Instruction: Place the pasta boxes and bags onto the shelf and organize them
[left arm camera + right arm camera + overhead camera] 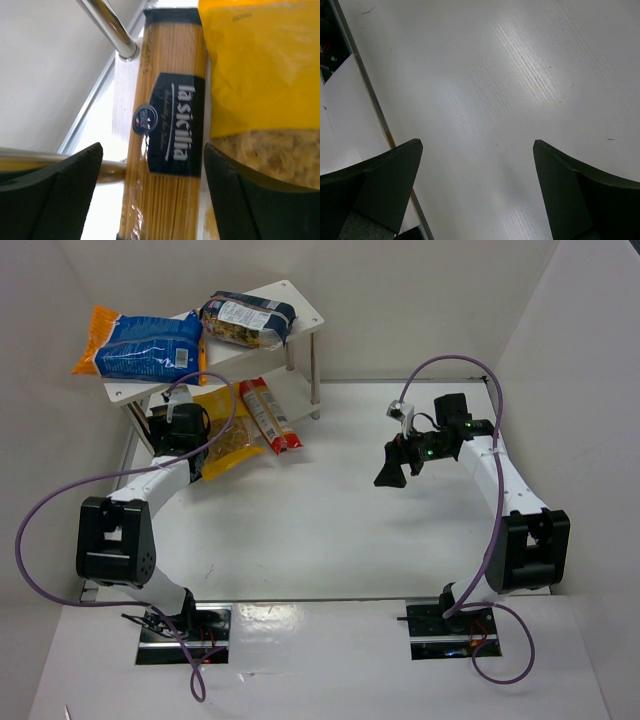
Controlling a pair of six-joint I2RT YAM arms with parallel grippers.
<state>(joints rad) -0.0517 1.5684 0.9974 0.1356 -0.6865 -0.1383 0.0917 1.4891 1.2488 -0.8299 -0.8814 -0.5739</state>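
From above: white two-tier shelf [300, 302] at 11 o'clock, blue-and-orange bag [140, 345] and dark-blue-and-clear bag [248, 320] lying side by side on its top board. Toward 5 o'clock of that board, yellow bag [232, 440] and narrow red packet [268, 412] poking out from under it, touching each other. Resting on the lower board or on the table [330, 530]? Cannot tell. Left gripper [178, 425] tucked in under the top board's near edge, at 9 o'clock of the yellow bag. Right gripper [392, 465] well apart at 3 o'clock, hanging over the table.

Over to the left wrist: golden spaghetti packet [170, 125], dark blue label, running 12 to 6 straight between the spread fingers [65, 190]. Nothing gripped, neither pad touching it. Yellow bag [260, 75] pressed along its 3 o'clock side, chrome shelf leg [107, 25] up at 11 o'clock.

Right wrist: fingers [380, 185] wide apart, only tabletop beneath.

Looks like the spaghetti has just been let go in its place, alongside the yellow bag and red packet. Calls next for backing the open fingers out from under the top board, leaving the packet where it lies. Needs care beside that leg. Probably slides, too, if such a long, slick packet gets nudged on the way out.
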